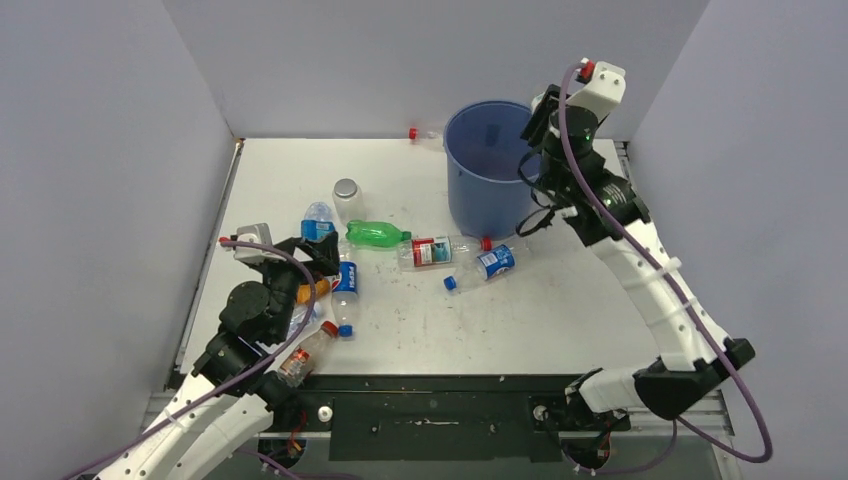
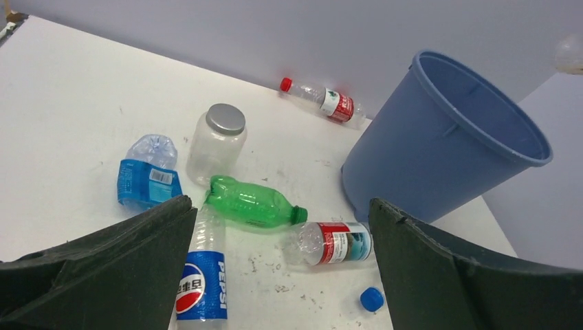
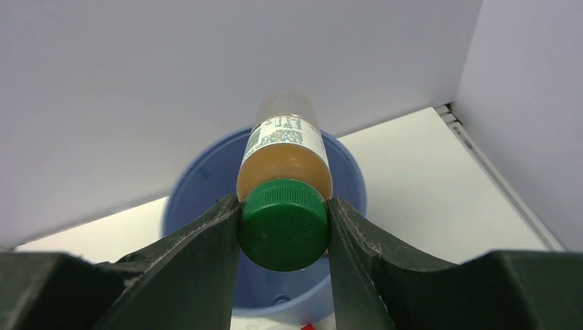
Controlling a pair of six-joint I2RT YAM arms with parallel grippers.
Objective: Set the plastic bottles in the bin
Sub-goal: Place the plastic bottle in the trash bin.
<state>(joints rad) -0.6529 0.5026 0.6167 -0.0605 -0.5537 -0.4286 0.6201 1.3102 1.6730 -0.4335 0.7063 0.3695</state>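
Right jaws: clamped on bottle [image 3: 285,161] cap, bin [image 3: 346,172] below. Risk: off-centre release, bottle strikes rim, falls outside. Left jaws: apart.

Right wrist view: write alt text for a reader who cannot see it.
The right gripper clamps the green cap of a small bottle of amber liquid, holding it over the open blue bin. White table and grey walls lie behind.

Nine plastic bottles [image 1: 378,234] are countable, plus one blue bin [image 1: 480,205] and one lidded jar [image 1: 347,197].
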